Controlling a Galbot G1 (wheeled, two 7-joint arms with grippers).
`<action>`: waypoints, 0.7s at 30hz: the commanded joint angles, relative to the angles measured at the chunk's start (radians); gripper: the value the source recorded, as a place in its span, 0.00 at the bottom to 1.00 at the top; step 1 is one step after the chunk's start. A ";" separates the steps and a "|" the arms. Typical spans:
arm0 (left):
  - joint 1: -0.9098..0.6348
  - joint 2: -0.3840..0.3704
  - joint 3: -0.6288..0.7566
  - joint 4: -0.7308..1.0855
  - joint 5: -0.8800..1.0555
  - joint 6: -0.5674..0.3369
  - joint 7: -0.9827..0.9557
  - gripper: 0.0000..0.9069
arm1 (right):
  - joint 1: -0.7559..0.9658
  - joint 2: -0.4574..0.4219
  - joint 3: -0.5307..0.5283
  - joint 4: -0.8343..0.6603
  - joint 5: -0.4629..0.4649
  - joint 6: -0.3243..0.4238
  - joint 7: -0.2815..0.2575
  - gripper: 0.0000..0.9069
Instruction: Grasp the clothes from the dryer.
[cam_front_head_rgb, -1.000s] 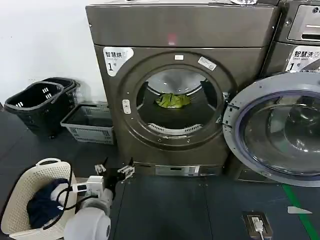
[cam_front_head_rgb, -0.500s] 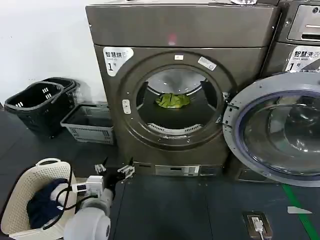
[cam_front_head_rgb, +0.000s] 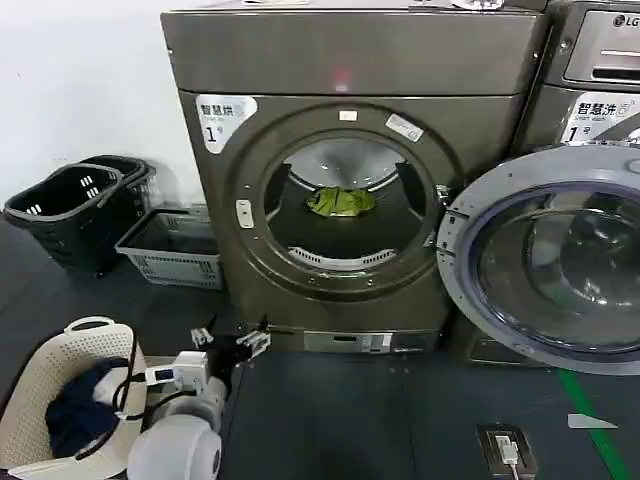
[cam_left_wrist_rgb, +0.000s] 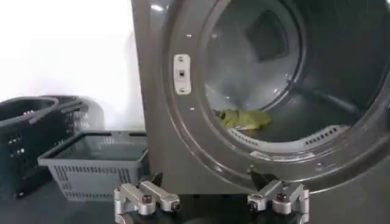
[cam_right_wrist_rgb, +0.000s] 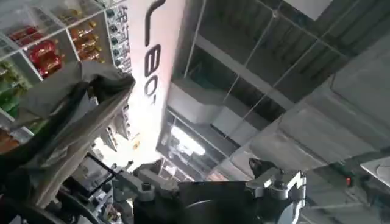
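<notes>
Dryer: the dryer (cam_front_head_rgb: 345, 180) stands with its round opening clear, marked 1 on a white label (cam_front_head_rgb: 224, 117); its door (cam_front_head_rgb: 545, 262) hangs swung wide beside it.
Open room: bare dark floor (cam_front_head_rgb: 350, 420) lies in front of the dryer, between it and the arm.
Baskets: black baskets (cam_front_head_rgb: 75, 205) and a grey crate (cam_front_head_rgb: 170, 245) sit beside the dryer; a cream basket (cam_front_head_rgb: 55, 410) with dark garments lies well in front.
Left gripper: the left gripper (cam_front_head_rgb: 228, 338) hovers low before the dryer's base, fingers spread, holding nothing.
Right gripper: the right gripper (cam_right_wrist_rgb: 210, 185) points at a ceiling, fingers spread.
Clothes: the clothes (cam_front_head_rgb: 340, 202) lie on the drum floor; the left wrist view (cam_left_wrist_rgb: 244, 118) shows them just behind the opening's lower rim.
</notes>
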 joint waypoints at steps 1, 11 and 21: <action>0.001 0.001 0.000 -0.001 -0.001 0.049 0.004 1.00 | 0.000 0.002 -0.001 0.001 0.001 0.001 0.000 1.00; -0.009 0.004 -0.001 0.005 -0.003 0.049 0.007 1.00 | -0.001 -0.001 0.008 -0.004 0.001 0.001 0.000 1.00; -0.012 0.005 0.001 0.007 -0.005 0.049 0.010 1.00 | -0.004 -0.002 0.013 -0.005 0.002 0.000 0.003 1.00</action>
